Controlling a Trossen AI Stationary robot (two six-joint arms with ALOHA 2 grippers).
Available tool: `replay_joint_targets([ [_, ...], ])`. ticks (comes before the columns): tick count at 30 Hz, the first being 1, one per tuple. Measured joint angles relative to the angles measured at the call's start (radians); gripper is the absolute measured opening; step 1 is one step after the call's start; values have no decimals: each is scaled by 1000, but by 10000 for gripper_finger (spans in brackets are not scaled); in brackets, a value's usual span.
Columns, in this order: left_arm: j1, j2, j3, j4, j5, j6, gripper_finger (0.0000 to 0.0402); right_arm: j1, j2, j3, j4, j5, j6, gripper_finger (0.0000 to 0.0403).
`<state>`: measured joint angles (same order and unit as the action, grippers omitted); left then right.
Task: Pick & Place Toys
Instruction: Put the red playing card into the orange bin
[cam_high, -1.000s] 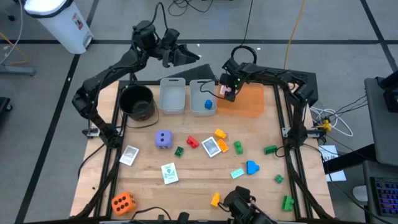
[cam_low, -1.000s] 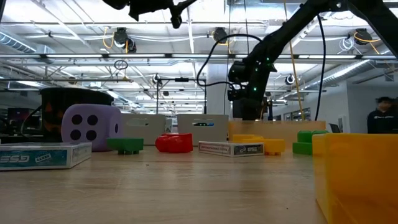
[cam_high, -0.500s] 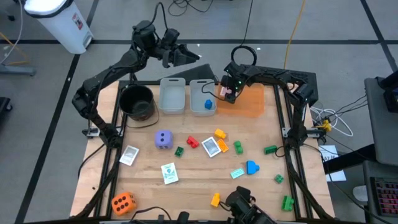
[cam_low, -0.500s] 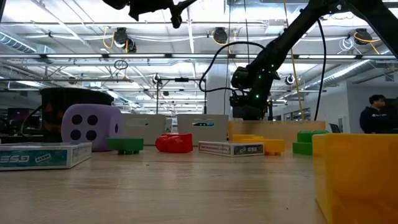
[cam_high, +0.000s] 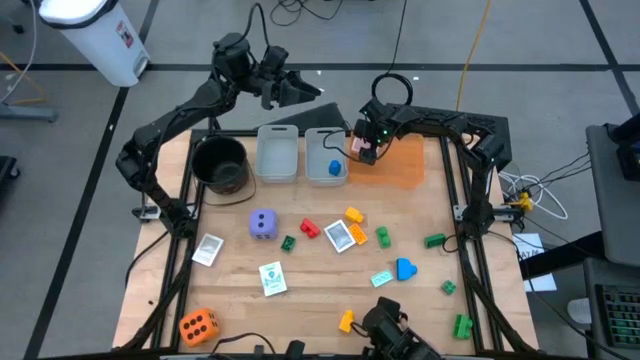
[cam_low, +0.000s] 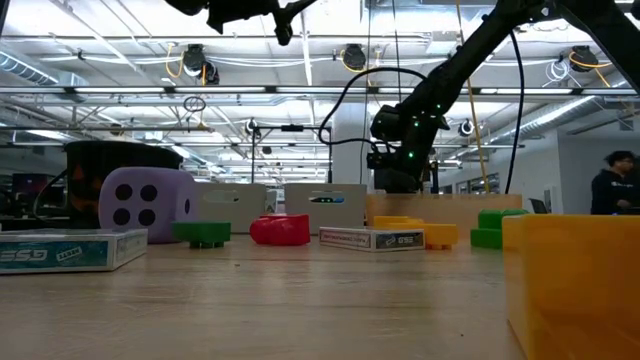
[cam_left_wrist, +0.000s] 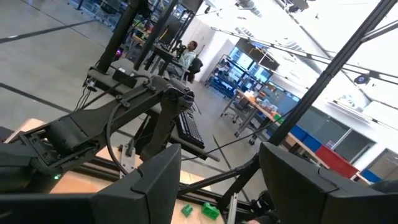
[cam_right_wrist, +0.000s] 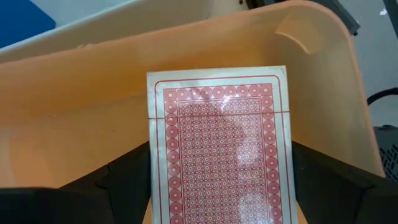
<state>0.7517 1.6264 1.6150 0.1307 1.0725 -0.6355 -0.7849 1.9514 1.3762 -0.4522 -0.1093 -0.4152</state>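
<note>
My right gripper (cam_high: 362, 150) hangs over the left end of the deep orange bin (cam_high: 408, 165), shut on a card pack (cam_right_wrist: 221, 130) with a red patterned face. My left gripper (cam_high: 303, 90) is raised beyond the table's far edge, open, with nothing between its fingers (cam_left_wrist: 155, 180). Toys lie flat on the table: a purple die (cam_high: 262, 223), an orange die (cam_high: 198, 325), a red brick (cam_high: 310, 229), a picture card (cam_high: 343, 236), and green, yellow and blue bricks. One blue brick (cam_high: 335, 168) sits in a grey bin (cam_high: 318, 140). My right gripper pinches the card pack by its two long edges (cam_right_wrist: 153, 168), one finger (cam_right_wrist: 124, 180) on each side. The fingers slant down from the table's right side and lie along the pack. The pack's far end (cam_right_wrist: 217, 78) sticks out over the orange bin's floor; whether it touches, I cannot tell.
A black bucket (cam_high: 220, 165) and two grey bins (cam_high: 277, 155) stand in a row at the far edge, left of the orange bin. Dark frame rails run along the table's left and right sides. A person (cam_low: 612, 185) shows in the room behind.
My right gripper has sunk a little over the orange bin's left end, still shut on the card pack.
</note>
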Motion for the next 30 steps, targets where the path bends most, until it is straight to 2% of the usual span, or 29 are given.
replay_joint_targets([
  [30, 0, 0, 0, 0, -1, 0, 225, 0, 0, 0, -1, 0, -16, 313],
])
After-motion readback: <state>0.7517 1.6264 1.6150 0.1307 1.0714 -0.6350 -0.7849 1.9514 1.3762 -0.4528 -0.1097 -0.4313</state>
